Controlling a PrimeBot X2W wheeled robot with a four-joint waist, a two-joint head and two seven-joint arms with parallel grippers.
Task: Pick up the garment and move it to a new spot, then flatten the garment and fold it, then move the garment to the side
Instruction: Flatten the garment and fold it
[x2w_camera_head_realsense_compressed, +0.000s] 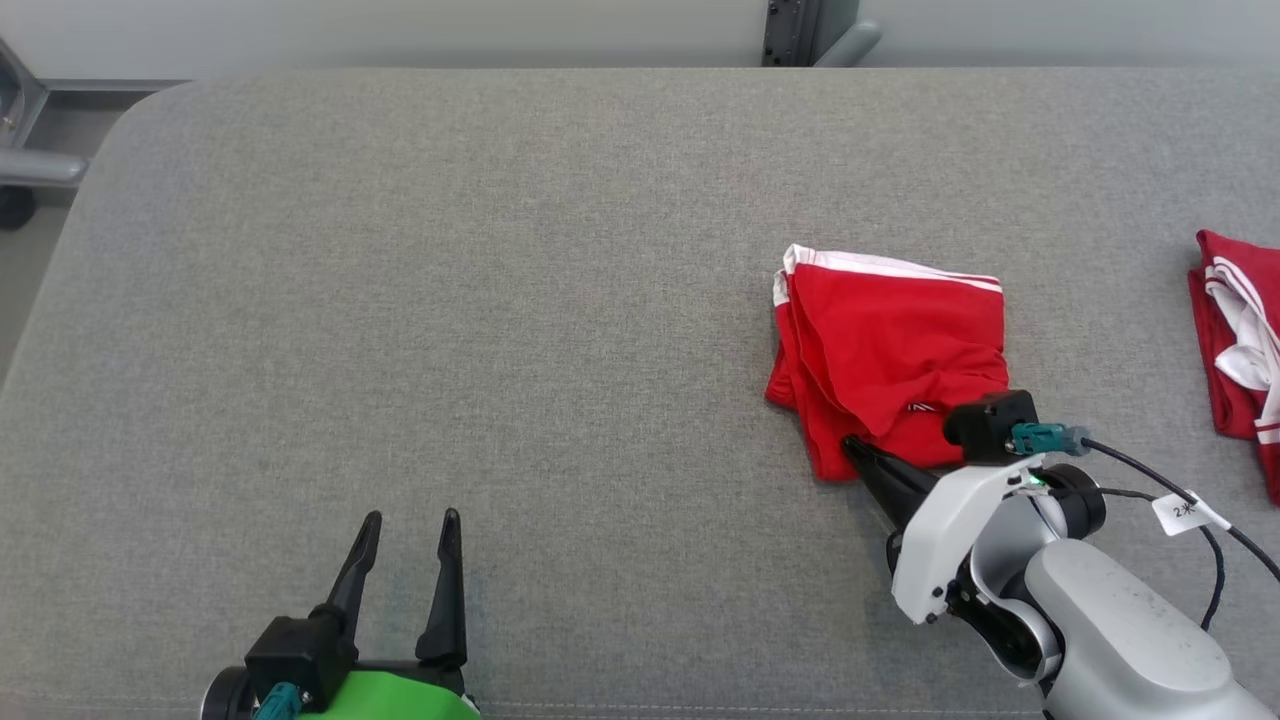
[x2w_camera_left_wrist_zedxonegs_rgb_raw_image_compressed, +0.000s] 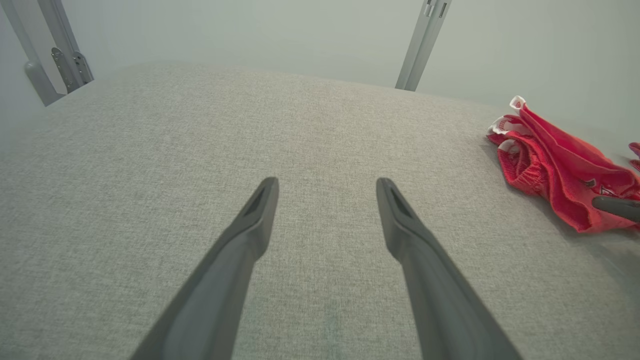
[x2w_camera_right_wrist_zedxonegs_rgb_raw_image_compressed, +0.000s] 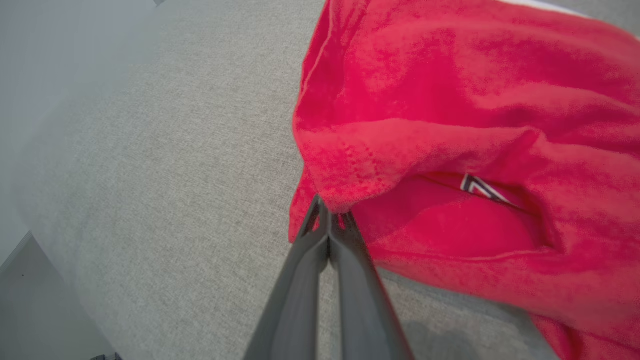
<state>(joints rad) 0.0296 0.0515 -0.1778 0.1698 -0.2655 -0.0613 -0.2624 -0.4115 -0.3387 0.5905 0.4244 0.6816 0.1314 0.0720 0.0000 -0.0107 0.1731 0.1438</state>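
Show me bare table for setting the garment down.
Free: left and middle of the grey table, from the open left claw to the far edge. Crowded: the right, where the right claw pinches the red garment, a second garment beyond.

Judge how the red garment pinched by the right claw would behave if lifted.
Probably floppy: the red garment lies in soft loose folds, so it would likely sag and unfold below the right claw. Likely light: it looks thin. The single-corner pinch might slip.

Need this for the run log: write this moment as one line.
left hand: open, idle | right hand: shut on folded red garment, near corner | second red garment: far right on grey table
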